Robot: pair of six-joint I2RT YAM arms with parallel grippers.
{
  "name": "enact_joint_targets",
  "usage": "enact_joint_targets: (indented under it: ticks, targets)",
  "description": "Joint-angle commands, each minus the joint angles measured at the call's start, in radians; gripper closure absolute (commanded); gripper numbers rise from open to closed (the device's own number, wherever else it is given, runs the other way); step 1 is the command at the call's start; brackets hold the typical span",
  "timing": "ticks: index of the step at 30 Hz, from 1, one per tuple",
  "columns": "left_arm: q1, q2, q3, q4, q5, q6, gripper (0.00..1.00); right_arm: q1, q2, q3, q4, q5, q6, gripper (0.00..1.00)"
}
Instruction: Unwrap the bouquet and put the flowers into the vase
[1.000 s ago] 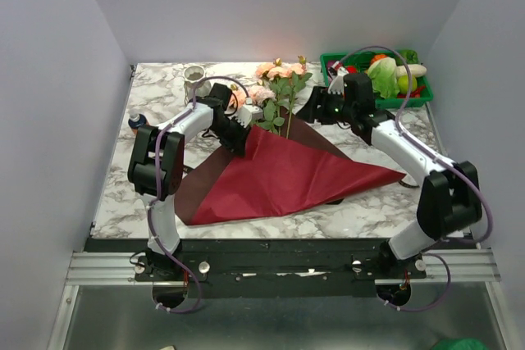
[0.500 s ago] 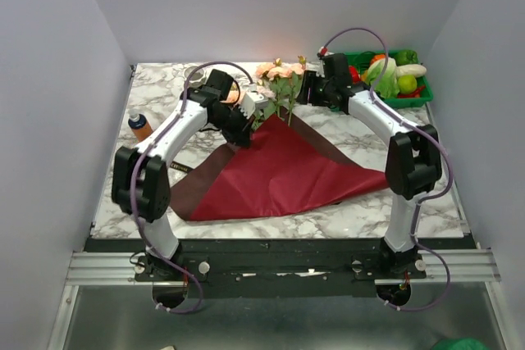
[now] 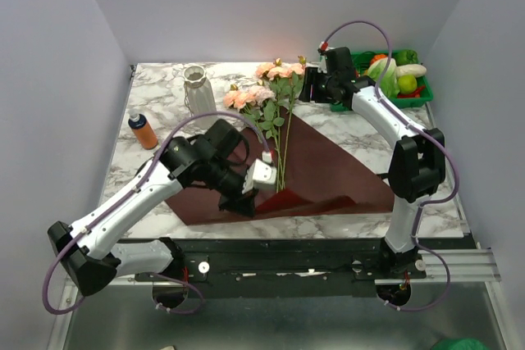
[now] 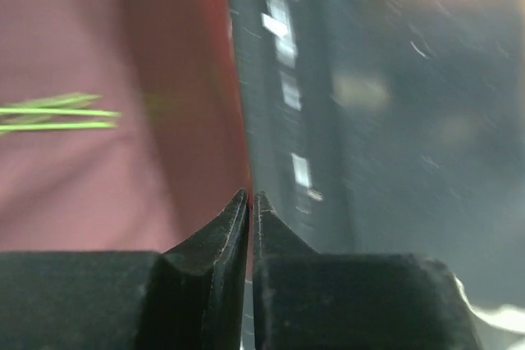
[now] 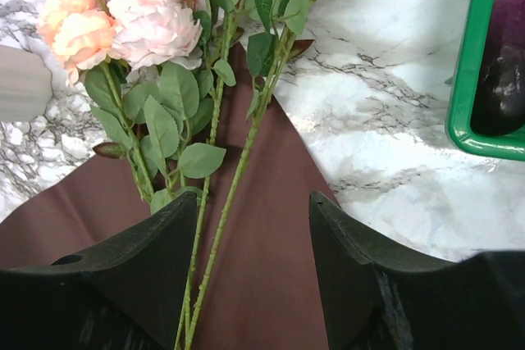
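Top external view shows you unwrapping under way: peach-pink artificial roses [image 3: 264,96] lie on the partly opened dark red paper sheet [image 3: 328,171], left gripper [image 4: 250,199] pinching its near edge, right gripper [image 5: 254,202] open and empty above them, white ribbed ceramic vase [image 3: 197,89] unfilled nearby.

On my feed it's just plain pale lilac-grey walls [image 3: 271,6] boxing in a white marble-look table [image 3: 353,141], evenly lit, aluminium rail [image 3: 467,266] along the front.
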Motion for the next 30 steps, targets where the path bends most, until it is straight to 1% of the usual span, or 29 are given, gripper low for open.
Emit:
enact_joint_targets:
  ticks: [1,2,3,4,5,6,7,8,9,10,11,12,14,17,18,19,20,21,22,24,25,26,28,29,30]
  targets:
    - [-0.191,-0.116,-0.087,-0.134,-0.012,0.022,0.84,-0.001,-0.021,-0.033,-0.036,-0.036,-0.008,0.36]
    - [-0.227,-0.166,-0.101,-0.134,-0.079,0.024,0.83,-0.001,-0.022,-0.038,-0.036,-0.036,-0.004,0.36]
    - [-0.262,-0.19,-0.107,-0.13,-0.114,0.015,0.8,-0.001,-0.021,-0.046,-0.033,-0.039,-0.004,0.36]
    - [-0.307,-0.203,-0.105,-0.126,-0.157,-0.002,0.75,0.001,-0.016,-0.046,-0.029,-0.036,-0.003,0.36]
    - [-0.345,-0.205,-0.084,-0.139,-0.182,0.004,0.68,0.005,-0.008,-0.046,-0.028,-0.028,-0.004,0.36]
    - [-0.349,-0.198,-0.075,-0.183,-0.181,0.019,0.65,0.009,-0.002,-0.04,-0.028,-0.01,-0.006,0.36]
    - [-0.352,-0.188,-0.069,-0.204,-0.179,0.038,0.58,0.012,0.021,-0.034,-0.031,0.0,-0.006,0.36]
    - [-0.38,-0.188,-0.072,-0.223,-0.181,0.053,0.49,0.016,0.034,-0.026,-0.036,0.003,-0.006,0.36]
    - [-0.399,-0.194,-0.072,-0.263,-0.194,0.106,0.38,0.018,0.05,-0.012,-0.042,0.015,-0.006,0.36]
    - [-0.413,-0.202,-0.069,-0.278,-0.208,0.134,0.15,0.021,0.077,0.009,-0.048,0.023,-0.006,0.36]
    - [-0.421,-0.204,-0.047,-0.286,-0.23,0.153,0.09,0.024,0.088,0.019,-0.052,0.026,-0.007,0.37]
    - [-0.421,-0.205,-0.03,-0.269,-0.271,0.148,0.07,0.027,0.1,0.026,-0.052,0.03,-0.007,0.37]
    - [-0.419,-0.208,0.035,-0.242,-0.297,0.133,0.03,0.039,0.134,0.057,-0.066,0.038,-0.015,0.38]
    - [-0.416,-0.208,0.109,-0.15,-0.389,0.095,0.01,0.065,0.2,0.11,-0.091,0.067,-0.037,0.4]
    - [-0.408,-0.21,0.12,-0.087,-0.426,0.082,0.01,0.07,0.218,0.129,-0.098,0.084,-0.041,0.41]
    - [-0.372,-0.201,0.126,-0.058,-0.469,0.069,0.01,0.076,0.243,0.146,-0.106,0.084,-0.041,0.41]
    - [-0.338,-0.19,0.143,-0.027,-0.498,0.046,0.01,0.079,0.26,0.16,-0.111,0.084,-0.04,0.44]
    - [-0.303,-0.176,0.155,0.029,-0.521,0.021,0.01,0.081,0.29,0.181,-0.112,0.111,-0.035,0.45]
    - [-0.189,-0.155,0.177,0.039,-0.523,0.013,0.01,0.082,0.303,0.189,-0.111,0.112,-0.026,0.47]
    - [-0.061,-0.074,0.266,0.053,-0.471,-0.039,0.01,0.081,0.326,0.212,-0.103,0.118,-0.018,0.48]
    - [0.022,-0.043,0.301,0.05,-0.433,-0.053,0.01,0.082,0.349,0.226,-0.105,0.115,-0.015,0.49]
    - [0.153,0.0,0.35,0.051,-0.363,-0.083,0.01,0.082,0.363,0.236,-0.109,0.11,-0.015,0.49]
    - [0.284,0.019,0.363,0.108,-0.308,-0.125,0.01,0.084,0.396,0.275,-0.118,0.103,-0.011,0.49]
    - [0.329,0.022,0.358,0.13,-0.296,-0.142,0.01,0.084,0.404,0.285,-0.124,0.098,-0.009,0.5]
    - [0.404,0.019,0.352,0.174,-0.294,-0.174,0.01,0.084,0.415,0.299,-0.129,0.096,-0.008,0.5]
